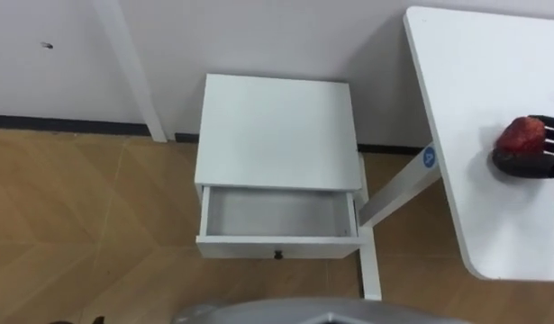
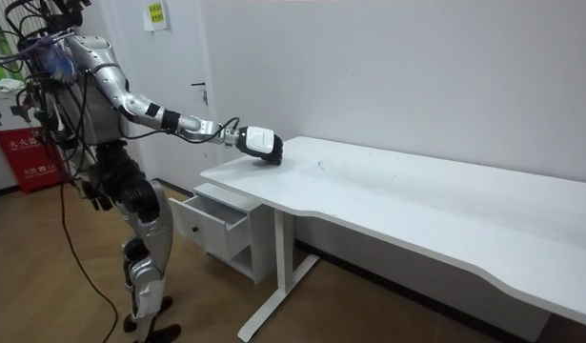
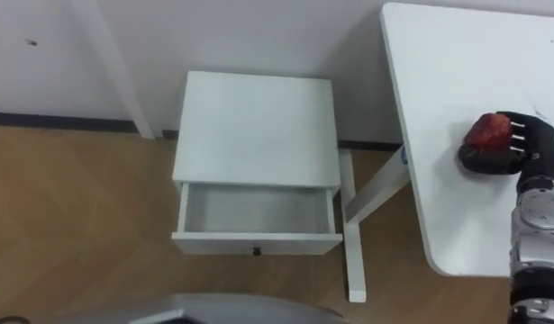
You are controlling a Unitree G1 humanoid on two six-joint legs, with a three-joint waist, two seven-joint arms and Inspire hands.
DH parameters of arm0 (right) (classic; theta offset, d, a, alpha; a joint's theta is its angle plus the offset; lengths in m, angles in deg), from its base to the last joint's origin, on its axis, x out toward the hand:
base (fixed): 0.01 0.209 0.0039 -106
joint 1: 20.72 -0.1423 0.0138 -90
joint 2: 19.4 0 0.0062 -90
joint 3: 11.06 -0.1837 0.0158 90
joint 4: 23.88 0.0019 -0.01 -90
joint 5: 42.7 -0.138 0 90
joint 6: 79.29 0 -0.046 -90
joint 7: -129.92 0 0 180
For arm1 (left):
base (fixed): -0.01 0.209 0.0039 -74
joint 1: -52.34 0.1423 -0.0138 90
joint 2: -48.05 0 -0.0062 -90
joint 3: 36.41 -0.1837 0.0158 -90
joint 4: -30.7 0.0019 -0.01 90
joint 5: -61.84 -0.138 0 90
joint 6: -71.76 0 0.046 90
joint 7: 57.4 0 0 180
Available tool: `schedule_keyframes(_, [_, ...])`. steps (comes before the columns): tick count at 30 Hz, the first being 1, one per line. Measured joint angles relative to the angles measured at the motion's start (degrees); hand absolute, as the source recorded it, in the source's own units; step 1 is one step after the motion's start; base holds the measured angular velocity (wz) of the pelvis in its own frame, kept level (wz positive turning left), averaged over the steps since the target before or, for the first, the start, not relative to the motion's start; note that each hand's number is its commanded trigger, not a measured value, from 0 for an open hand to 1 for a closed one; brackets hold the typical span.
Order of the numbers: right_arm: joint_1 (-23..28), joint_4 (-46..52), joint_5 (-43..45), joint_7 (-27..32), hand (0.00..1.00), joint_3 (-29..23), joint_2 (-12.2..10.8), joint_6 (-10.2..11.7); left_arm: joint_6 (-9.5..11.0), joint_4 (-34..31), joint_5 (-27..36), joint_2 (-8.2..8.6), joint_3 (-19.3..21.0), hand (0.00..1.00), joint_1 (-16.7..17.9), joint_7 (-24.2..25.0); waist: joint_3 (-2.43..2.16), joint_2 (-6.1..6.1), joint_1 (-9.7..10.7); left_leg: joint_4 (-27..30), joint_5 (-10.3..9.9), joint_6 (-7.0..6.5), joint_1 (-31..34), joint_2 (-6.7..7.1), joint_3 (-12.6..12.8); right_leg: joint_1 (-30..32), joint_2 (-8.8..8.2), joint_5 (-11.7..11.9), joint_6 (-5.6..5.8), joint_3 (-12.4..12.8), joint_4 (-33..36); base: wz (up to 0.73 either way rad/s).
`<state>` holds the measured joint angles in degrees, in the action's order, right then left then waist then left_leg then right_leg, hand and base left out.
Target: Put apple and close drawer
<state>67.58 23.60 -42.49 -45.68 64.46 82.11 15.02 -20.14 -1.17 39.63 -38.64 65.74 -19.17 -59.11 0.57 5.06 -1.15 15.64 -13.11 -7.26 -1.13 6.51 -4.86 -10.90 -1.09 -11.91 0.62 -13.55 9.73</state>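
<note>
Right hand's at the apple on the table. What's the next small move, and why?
Probably close the fingers round the apple on the white table: the right hand is still open beside it, it rests on the tabletop, and the drawer stands open and empty to the left.

My two head cameras are looking steeply down, from close above, at the cabinet (image 1: 277, 126) by the wall (image 1: 258, 36), its open drawer (image 1: 278, 214) and the floor (image 1: 78, 207) before it. They are sitting side by side, so both are sharing nearly the same scene. The right eye is taking in a little more of the table (image 1: 493, 90) at the right, where my right hand (image 1: 538, 160) is open beside the apple (image 1: 522, 135). The room camera is standing farther off, past the table's long side, and is facing me from the side. It is sharing the drawer, the table corner and that hand with the eye views.
</note>
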Motion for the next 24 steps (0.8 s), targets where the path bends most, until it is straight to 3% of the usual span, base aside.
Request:
schedule_keyframes(9, [-0.1, 1.0, 2.0, 0.4, 1.00, 2.4, -0.1, 0.0, 0.0, 0.0, 0.0, 0.00, -0.2, 0.00, 0.0, -0.1, -0.27, 0.07, -0.7, 0.2, 0.1, -0.02, 0.1, 0.05, -0.1, -0.2, -0.07, 0.0, -0.01, -0.9, 0.0, 0.01])
schedule_keyframes(12, [-0.1, 4.9, 4.2, -0.1, 1.00, 5.8, -0.5, -0.2, 0.0, 0.0, 0.1, -0.56, -2.6, 0.00, -0.2, -0.2, -0.23, 0.00, -0.6, 0.1, 0.2, -0.08, 0.0, 0.08, -0.1, -0.2, -0.21, 0.0, 0.00, -1.1, 0.1, 0.00])
schedule_keyframes(18, [0.9, 17.7, 12.3, -4.4, 1.00, 14.1, -3.7, -0.1, 0.1, 0.0, -0.1, -0.53, -4.7, 0.00, -2.2, -0.4, -0.35, -0.34, -0.9, 0.3, 0.3, -0.05, 0.6, 0.17, -0.4, 0.1, -0.16, 0.0, 0.00, -0.8, -0.1, 0.06])
schedule_keyframes(22, [1.4, 24.3, 17.7, -9.0, 1.00, 18.7, -5.3, -0.3, 0.1, -0.8, -3.0, 0.03, -6.9, 0.00, -3.7, -0.3, -0.28, -1.54, -2.3, 1.1, 0.3, -0.15, 1.0, 0.39, -0.7, 0.2, -0.26, 0.0, -0.01, -0.5, 0.0, 0.06])
schedule_keyframes(24, [1.7, 27.0, 20.0, -10.3, 1.00, 20.6, -6.1, -0.5, 0.6, -0.7, -3.0, -0.08, -7.5, 0.00, -4.0, -0.3, -0.46, -1.96, -2.8, 1.0, 0.3, -0.20, 0.9, 0.49, -1.3, 0.3, -0.16, 0.0, -0.01, 0.7, 0.1, 0.15])
